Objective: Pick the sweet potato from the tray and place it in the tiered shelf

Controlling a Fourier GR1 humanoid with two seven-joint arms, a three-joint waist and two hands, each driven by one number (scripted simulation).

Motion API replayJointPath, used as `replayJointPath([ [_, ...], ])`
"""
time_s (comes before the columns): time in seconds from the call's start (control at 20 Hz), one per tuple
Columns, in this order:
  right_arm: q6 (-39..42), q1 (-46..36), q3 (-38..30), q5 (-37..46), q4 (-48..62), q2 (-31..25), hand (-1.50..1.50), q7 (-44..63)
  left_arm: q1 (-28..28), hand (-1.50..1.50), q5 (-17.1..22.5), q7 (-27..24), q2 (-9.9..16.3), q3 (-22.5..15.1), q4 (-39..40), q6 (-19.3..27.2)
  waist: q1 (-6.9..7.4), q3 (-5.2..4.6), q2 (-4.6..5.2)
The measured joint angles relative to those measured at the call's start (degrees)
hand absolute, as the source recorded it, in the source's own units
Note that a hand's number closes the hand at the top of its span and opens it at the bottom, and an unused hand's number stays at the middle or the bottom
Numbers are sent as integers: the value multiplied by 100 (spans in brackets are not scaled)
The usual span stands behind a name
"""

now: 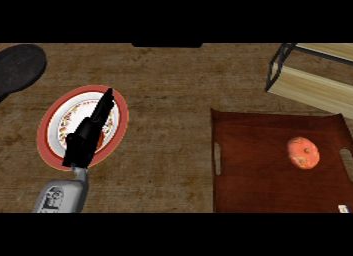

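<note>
Brown counter (164,100) holds the sweet potato (303,153) untouched on the tray (260,175) at right, while the left hand (89,131), fingers straight over the plate (53,112), risks knocking that plate; right hand unseen, tiered shelf (319,82) far right.

Matt dark-wood tray (267,192), pale wood shelf (315,90) w/ black metal frame, worn wood counter (171,75)
</note>
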Motion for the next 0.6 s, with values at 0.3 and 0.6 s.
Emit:
replayJointPath([
  [0.3, 10, 135, 37, 647, 135, -234, -150, 983, -45, 0, 68, 30, 72, 106, 38, -55, -35, 0, -16],
  [0.6, -160, 353, -98, 254, -234, -186, -150, 1024, -68, 0, 98, -41, 76, 147, 107, -78, -54, 4, -22],
])
